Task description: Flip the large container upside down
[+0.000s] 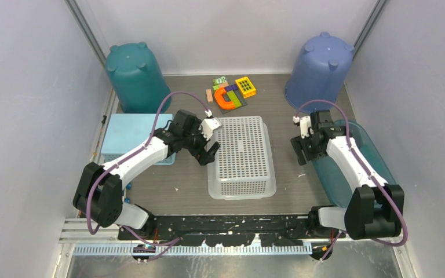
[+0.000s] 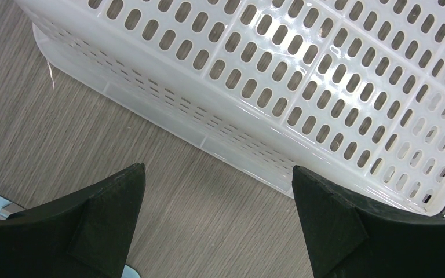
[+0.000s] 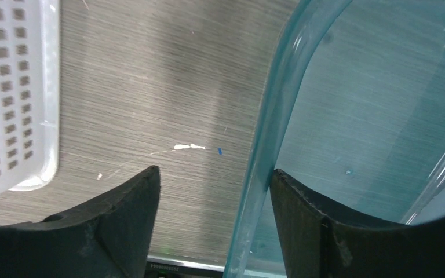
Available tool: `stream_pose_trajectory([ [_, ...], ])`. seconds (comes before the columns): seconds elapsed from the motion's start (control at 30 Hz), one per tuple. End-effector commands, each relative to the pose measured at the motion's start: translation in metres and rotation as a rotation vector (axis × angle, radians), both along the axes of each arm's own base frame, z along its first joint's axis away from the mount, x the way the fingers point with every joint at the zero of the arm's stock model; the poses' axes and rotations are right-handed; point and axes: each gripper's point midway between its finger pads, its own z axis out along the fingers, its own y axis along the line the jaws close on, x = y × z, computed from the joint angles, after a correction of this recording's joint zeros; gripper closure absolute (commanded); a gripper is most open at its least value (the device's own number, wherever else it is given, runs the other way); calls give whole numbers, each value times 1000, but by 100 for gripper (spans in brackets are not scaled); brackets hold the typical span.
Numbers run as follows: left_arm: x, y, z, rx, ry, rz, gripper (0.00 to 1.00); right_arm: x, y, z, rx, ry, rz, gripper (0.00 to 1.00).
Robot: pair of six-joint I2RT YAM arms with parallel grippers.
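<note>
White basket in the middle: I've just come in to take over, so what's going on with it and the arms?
The white basket lies bottom up on the table between the two arms. The left gripper is open beside the basket's left wall and holds nothing. The right gripper is open too, off to the basket's right by the rim of the teal bin. Neither is gripping anything.

Robot test cell in a lab. Plain pale walls [image 1: 23, 116] box in a wood-grain table [image 1: 185, 185], with metal frame struts [image 1: 87, 32] rising at its far corners. Left arm [image 1: 142, 156] and right arm [image 1: 353, 162] are bolted to a black rail [image 1: 226, 223] along the near edge. The props include toy blocks [image 1: 232, 92] at the far edge.
</note>
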Motion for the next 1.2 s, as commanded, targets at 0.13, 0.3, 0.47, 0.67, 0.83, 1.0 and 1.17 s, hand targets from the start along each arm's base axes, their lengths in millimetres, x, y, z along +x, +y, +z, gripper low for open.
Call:
stream_pose_trajectory([
  [0.13, 6, -7, 17, -49, -65, -8, 1, -6, -11, -23, -58, 67, -2, 42],
  [0.3, 5, -7, 18, -51, -65, -9, 1, -8, -14, -31, -75, 105, -9, 59],
  [0.47, 5, -7, 18, -53, -66, -10, 1, -7, -14, -27, -76, 104, -17, 84],
  [0.67, 5, -7, 17, -51, -62, -12, 1, -7, -11, -4, -55, 64, -28, 99],
  [0.83, 5, -8, 15, -48, -55, -11, 1, -8, -7, 29, -28, -3, -23, 99],
  [1.0, 6, -8, 13, -45, -49, -10, 1, -10, 5, 78, 38, -123, 9, 99],
  [1.17, 7, -8, 9, -38, -38, -4, 1, -11, 13, 136, 75, -276, 36, 99],
])
